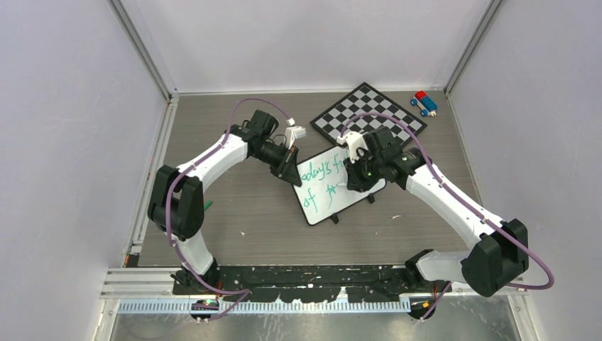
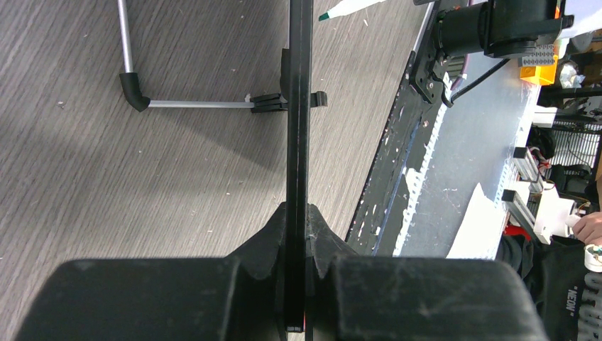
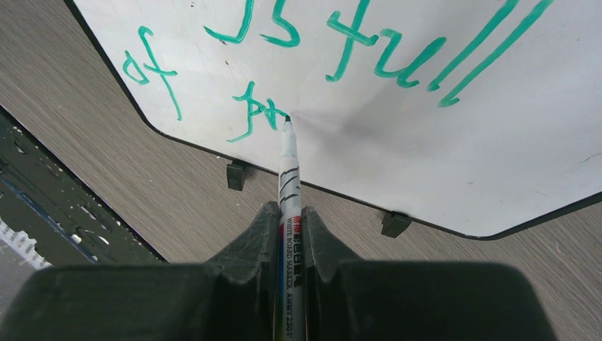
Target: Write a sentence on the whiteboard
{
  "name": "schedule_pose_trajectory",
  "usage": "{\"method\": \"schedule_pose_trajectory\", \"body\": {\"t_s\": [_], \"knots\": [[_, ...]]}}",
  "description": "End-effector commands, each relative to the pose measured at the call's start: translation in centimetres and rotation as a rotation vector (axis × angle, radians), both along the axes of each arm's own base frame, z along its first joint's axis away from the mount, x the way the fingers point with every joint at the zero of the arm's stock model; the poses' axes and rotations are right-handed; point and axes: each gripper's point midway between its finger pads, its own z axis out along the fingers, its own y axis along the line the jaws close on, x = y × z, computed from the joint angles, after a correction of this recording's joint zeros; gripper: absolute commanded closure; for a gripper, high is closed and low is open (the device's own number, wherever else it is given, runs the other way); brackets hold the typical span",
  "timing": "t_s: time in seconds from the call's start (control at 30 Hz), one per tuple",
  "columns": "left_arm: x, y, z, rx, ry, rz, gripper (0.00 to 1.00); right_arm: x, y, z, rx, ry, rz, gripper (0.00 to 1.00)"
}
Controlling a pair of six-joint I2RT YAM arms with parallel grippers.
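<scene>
The whiteboard (image 1: pixel 334 186) sits mid-tabletop (image 1: pixel 234 206), at seven o'clock from the chessboard (image 1: pixel 369 114), its edge clamped by the left end effector (image 2: pixel 298 234). The right end effector (image 3: pixel 289 227) grips a marker (image 3: pixel 287 163), its tip touching the second line of the green sentence (image 1: pixel 323 172).

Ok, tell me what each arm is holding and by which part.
Left jaws clamp the whiteboard by its edge; right jaws pinch the whiteboard marker by its barrel.

Plain pale walls (image 1: pixel 298 39) on three sides, aluminium posts (image 1: pixel 144 51) in the far corners, grey wood-grain table (image 1: pixel 241 206), black rail (image 1: pixel 312 273) along its near edge, brushed metal sheet (image 1: pixel 319 330) in front, even soft light
</scene>
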Motion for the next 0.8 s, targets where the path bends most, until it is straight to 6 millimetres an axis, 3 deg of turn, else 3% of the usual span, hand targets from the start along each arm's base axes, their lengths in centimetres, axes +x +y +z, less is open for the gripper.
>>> {"method": "schedule_pose_trajectory", "body": {"t_s": [0.0, 0.4, 0.77], "knots": [[0.6, 0.3, -0.3, 0.034, -0.031, 0.019, 1.0, 0.9, 0.0, 0.6, 0.004, -0.041, -0.015, 1.0], [0.9, 0.2, -0.4, 0.033, -0.028, 0.019, 1.0, 1.4, 0.0, -0.2, -0.02, -0.042, -0.02, 1.0], [0.7, 0.3, -0.5, 0.037, -0.026, 0.017, 1.0, 0.5, -0.3, -1.8, -0.057, -0.01, 0.002, 1.0]]}}
